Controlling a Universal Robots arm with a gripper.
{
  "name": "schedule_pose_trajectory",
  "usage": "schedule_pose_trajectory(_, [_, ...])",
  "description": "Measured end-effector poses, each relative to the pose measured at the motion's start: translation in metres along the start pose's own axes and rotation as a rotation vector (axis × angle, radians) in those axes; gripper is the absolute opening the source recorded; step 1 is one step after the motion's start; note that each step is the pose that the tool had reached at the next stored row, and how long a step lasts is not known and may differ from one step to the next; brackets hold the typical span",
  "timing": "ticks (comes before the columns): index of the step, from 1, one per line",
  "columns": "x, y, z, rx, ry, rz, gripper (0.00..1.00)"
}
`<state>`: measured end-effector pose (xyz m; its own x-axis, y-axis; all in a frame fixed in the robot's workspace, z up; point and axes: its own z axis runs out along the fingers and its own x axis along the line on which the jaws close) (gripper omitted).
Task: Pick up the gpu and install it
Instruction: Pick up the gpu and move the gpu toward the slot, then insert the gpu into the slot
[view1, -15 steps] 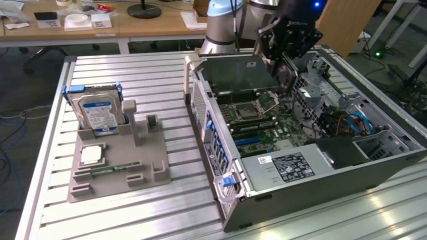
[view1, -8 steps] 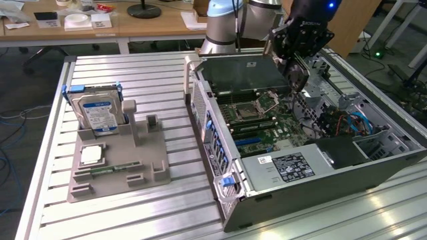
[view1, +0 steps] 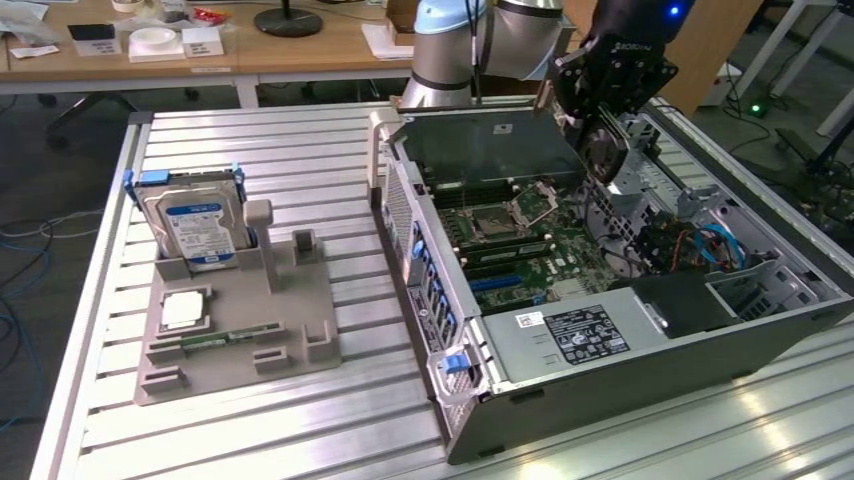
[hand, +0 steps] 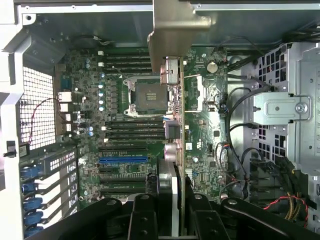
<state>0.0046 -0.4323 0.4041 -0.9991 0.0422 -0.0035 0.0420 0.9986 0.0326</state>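
- Wrist view: the black two-fingered gripper (hand: 179, 200) is clamped narrow on the gpu (hand: 173, 80), a thin flat dark circuit card seen edge-on, with one finger against each face.
- The card's long axis runs from the fingers out to its folded silver metal bracket (hand: 176, 27); the gripper holds the opposite end.
- The gpu hangs over the green motherboard (hand: 125, 145) inside the open grey metal computer case (hand: 15, 30), and I see it touching nothing but the fingers.
- The relation that counts: the long black expansion slots and the one blue slot (hand: 122, 160) lie off to the side of the card, toward the perforated rear wall (hand: 37, 110). Their lines run across the card's edge, not along it, so I judge the card is not lined up with a slot.
- In the exterior view the gripper sits over the far side of the case, toward the exterior view's right. The blue slot lies nearer the camera and further to the exterior view's left.
- Hard to make out: how high the card is above the board, and whether it lies level or points down. Its connector edge is hidden, and the frame edge cuts the fingers off.
- A silver hard drive with a blue-white label (view1: 200, 228) stands in a grey plastic stand (view1: 300, 300), well apart from the case.
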Motion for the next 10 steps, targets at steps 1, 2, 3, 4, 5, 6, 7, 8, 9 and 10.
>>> schedule_pose_trajectory(1, [0.0000,0.0000,0.0000,0.0000,-0.0001,0.000,0.28])
schedule_pose_trajectory(2, [0.0000,0.0000,0.0000,0.0000,0.0000,0.000,0.28])
schedule_pose_trajectory(3, [0.0000,0.0000,0.0000,0.0000,0.0000,0.000,0.28])
schedule_pose_trajectory(4, [0.0000,0.0000,0.0000,0.0000,0.0000,0.000,0.28])
schedule_pose_trajectory(5, [0.0000,0.0000,0.0000,0.0000,0.0000,0.000,0.28])
schedule_pose_trajectory(6, [0.0000,0.0000,0.0000,0.0000,-0.0001,0.000,0.28])
schedule_pose_trajectory(7, [0.0000,0.0000,0.0000,0.0000,0.0000,0.000,0.28])
schedule_pose_trajectory(8, [0.0000,0.0000,0.0000,0.0000,0.0000,0.000,0.28])
schedule_pose_trajectory(9, [0.0000,0.0000,0.0000,0.0000,0.0000,0.000,0.28])
schedule_pose_trajectory(10, [0.0000,0.0000,0.0000,0.0000,0.0000,0.000,0.28])
